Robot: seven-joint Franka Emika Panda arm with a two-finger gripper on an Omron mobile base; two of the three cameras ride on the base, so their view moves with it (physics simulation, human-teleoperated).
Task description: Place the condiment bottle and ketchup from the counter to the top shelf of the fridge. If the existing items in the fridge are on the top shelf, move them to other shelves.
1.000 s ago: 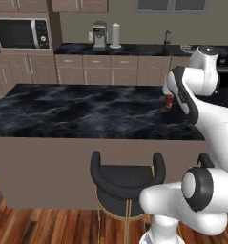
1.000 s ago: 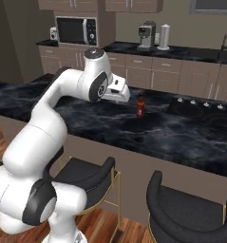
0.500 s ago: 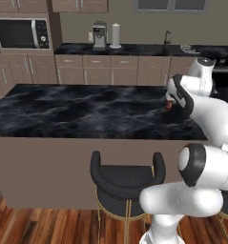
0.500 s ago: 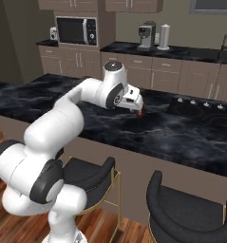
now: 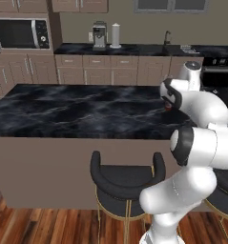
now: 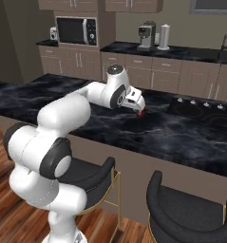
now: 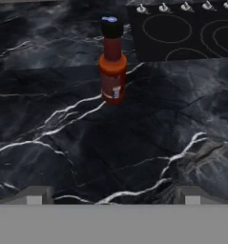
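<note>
One slim glass-like condiment bottle, black-capped, upright on veined black counter ahead of wide-open, empty gripper; cooktop beyond.

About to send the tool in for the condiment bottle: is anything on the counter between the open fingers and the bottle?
Nothing visible. In the hand view the condiment bottle stands upright on the counter, with only bare marble between it and the open tool. The cooktop lies beyond it, off the approach line.
</note>
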